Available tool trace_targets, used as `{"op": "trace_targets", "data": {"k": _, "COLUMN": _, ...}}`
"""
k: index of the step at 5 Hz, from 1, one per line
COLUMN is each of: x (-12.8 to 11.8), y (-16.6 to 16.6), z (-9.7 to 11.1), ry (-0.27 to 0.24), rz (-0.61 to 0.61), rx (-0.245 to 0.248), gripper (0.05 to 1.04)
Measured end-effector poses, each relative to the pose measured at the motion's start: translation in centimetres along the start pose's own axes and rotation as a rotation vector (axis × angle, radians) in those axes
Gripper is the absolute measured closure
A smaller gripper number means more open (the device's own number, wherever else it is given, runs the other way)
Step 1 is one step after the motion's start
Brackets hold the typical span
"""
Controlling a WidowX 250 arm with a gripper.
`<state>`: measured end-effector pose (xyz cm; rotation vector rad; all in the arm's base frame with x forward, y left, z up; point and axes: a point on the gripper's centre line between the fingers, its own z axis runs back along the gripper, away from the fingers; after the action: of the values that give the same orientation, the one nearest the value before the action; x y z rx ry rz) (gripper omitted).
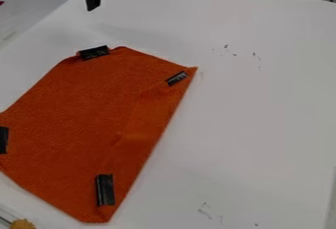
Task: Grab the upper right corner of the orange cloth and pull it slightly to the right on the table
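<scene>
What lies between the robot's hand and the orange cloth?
In the camera view, a bare stretch of white tabletop lies between the hand and the orange cloth, whose nearest edge bears a black strip.

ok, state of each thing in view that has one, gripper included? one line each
gripper: open, empty, above the table's upper-left part
orange cloth: spread out, mostly flat, creased toward its right side
black strips: four, lying at the cloth's edges and corners
table: white, with small dark marks
</scene>
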<state>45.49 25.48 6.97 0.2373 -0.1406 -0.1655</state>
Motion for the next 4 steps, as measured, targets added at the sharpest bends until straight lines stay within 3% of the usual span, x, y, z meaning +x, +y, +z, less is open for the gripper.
{"op": "trace_targets", "data": {"k": 1, "x": -0.8, "y": -1.3, "z": -2.9, "ry": 0.052, "rz": -0.007, "rx": -0.041, "gripper": 0.083}}
{"op": "trace_targets", "data": {"k": 2, "x": -2.2, "y": -3.2, "z": -3.5, "ry": 0.061, "rz": 0.014, "rx": -0.017, "gripper": 0.086}}
{"op": "trace_targets", "data": {"k": 3, "x": -1.7, "y": -4.6, "z": -1.6, "ry": -0.020, "rz": -0.023, "rx": 0.049, "gripper": 0.084}}
{"op": "trace_targets", "data": {"k": 4, "x": -1.5, "y": -6.4, "z": 2.2, "ry": -0.049, "rz": -0.003, "rx": 0.104, "gripper": 0.084}}
